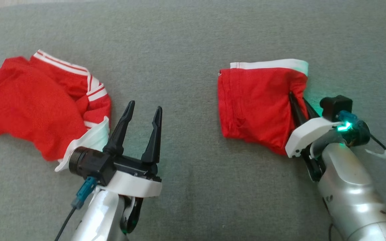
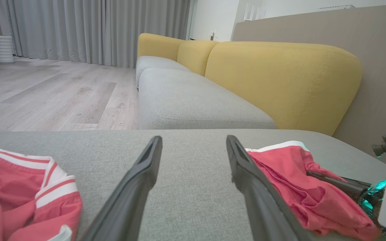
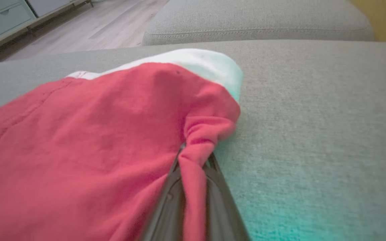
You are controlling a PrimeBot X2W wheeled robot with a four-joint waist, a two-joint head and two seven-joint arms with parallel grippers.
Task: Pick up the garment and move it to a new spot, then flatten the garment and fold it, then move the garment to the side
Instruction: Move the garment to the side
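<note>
- Right tool (image 1: 297,98) is clamped on the right edge of the folded red garment (image 1: 253,103), likely to slide it aside.
- That garment lies well right of the striped heap (image 1: 28,103); left tool (image 1: 145,107), fingers apart and holding nothing, hovers just beside that heap.

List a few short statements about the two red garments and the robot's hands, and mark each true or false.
1. The right hand is shut on an edge of the plain red garment. True.
2. The left hand grips the striped red garment. False: it is open, with nothing between its fingers.
3. Both garments lie on the grey cushion. True.
4. The plain red garment has a blue band along its far edge. False: the band is white.
</note>
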